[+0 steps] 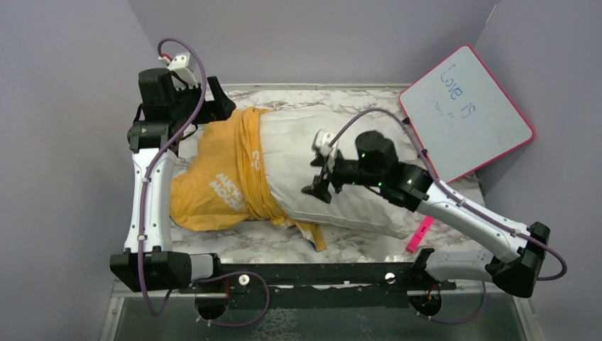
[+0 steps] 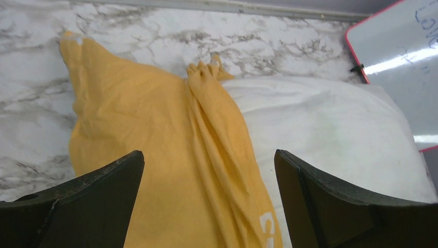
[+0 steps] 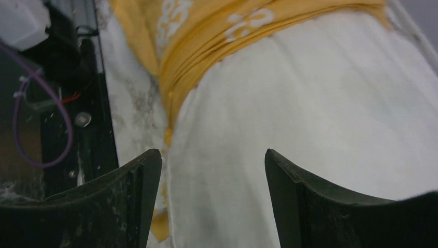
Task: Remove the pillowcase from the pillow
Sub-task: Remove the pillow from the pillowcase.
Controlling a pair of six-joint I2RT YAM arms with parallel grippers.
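The left fingers [image 2: 93, 201] are wide apart and hold nothing. Just past them lies the pillowcase [image 2: 150, 134], orange-yellow, with a thick bunched fold running down its middle. The right fingers [image 3: 121, 206] are apart too, with nothing in them. They hang just over the bare white pillow [image 3: 320, 113].

The pillowcase covers only the left part of the pillow. The rest of the pillow sticks out to the right. Both lie on the marble tabletop [image 1: 355, 245].

The left arm goes up the left side and bends in at the far corner. The right arm comes from the near right corner and reaches left over the pillow.

A pink-edged whiteboard [image 1: 465, 114] leans at the far right, touching the pillow's corner. A pink stick [image 1: 420, 234] lies by the pillow's near edge.

Only the top view shows the pink stick. The right wrist view shows the folds' white letters up close.
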